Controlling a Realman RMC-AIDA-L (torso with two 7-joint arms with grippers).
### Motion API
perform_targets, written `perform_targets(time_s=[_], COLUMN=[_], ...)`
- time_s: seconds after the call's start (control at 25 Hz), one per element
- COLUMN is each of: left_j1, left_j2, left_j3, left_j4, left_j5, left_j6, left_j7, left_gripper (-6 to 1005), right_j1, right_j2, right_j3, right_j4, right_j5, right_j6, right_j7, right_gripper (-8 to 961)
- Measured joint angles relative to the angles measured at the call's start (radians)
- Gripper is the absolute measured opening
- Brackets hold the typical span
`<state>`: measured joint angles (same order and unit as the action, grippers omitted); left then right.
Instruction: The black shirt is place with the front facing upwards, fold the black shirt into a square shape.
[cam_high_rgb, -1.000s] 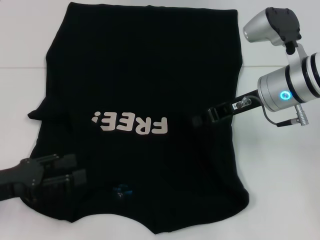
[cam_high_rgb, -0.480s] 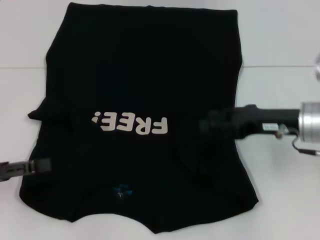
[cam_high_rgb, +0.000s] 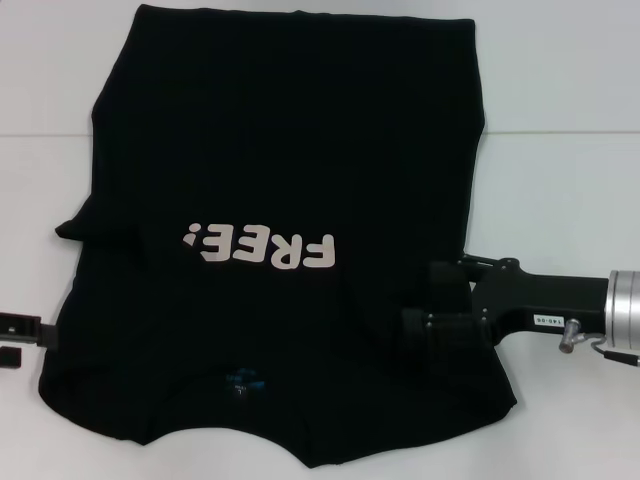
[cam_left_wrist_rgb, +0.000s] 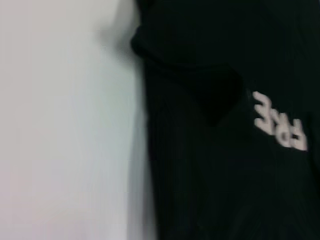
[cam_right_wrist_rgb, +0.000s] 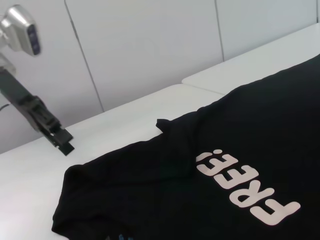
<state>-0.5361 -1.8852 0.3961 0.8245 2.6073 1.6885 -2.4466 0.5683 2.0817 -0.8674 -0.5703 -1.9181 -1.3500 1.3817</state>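
Both arms have pulled outward: the left gripper (cam_high_rgb: 22, 338) now sits just off the black shirt's (cam_high_rgb: 290, 130) left shoulder edge, the right gripper (cam_high_rgb: 445, 300) low over its right side, near the "FREE!" lettering (cam_high_rgb: 258, 245). Both claws are open. The shirt lies flat, front up, on the white table (cam_high_rgb: 560, 180). Risk: a shallow pinch could drag cloth and skew the fold. Blue neck label (cam_high_rgb: 243, 381) unreadable.

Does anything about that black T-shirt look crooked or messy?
Somewhat. The black cloth T-shirt lies print-up but not neatly: its sleeve on the robot's left is folded in, and the collar end looks rumpled. The right gripper is over the cloth; the left gripper is beside the shirt's edge.
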Motion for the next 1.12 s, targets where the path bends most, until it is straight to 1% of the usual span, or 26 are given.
perform_targets(time_s=[0.04,0.12,0.28,0.32,0.8,0.92,1.12], left_j1=[-0.011,-0.024,-0.033,-0.034,-0.039,-0.043,-0.047], left_j2=[0.002,-0.001,-0.005,-0.011,-0.033,-0.042,-0.051], left_j3=[0.0,0.005,0.04,0.065,0.106,0.124,0.152], left_j4=[-0.012,-0.029,-0.051,-0.052,-0.052,-0.046,-0.04], left_j5=[0.022,0.065,0.081,0.082,0.083,0.083,0.085], left_j6=[-0.019,-0.059,-0.095,-0.11,-0.123,-0.124,-0.143], left_j7=[-0.003,-0.005,0.0,0.002,0.008,0.013,0.016], left_gripper=[735,734,734,734,733,733,717], right_j1=[0.0,-0.001,-0.001,-0.001,-0.002,-0.002,-0.003], right_j2=[0.0,0.0,-0.003,-0.004,-0.006,-0.006,-0.009], right_j3=[0.0,-0.001,-0.001,0.0,0.001,0.001,0.001], right_j4=[0.001,0.001,0.002,0.002,0.003,0.003,0.003], right_j5=[0.0,0.0,-0.001,-0.001,0.001,0.001,0.004], right_j6=[-0.001,-0.002,-0.003,-0.006,-0.039,-0.05,-0.051], right_j7=[0.0,0.002,0.005,0.006,0.007,0.007,0.009], right_gripper=[733,929,930,930,929,928,928])
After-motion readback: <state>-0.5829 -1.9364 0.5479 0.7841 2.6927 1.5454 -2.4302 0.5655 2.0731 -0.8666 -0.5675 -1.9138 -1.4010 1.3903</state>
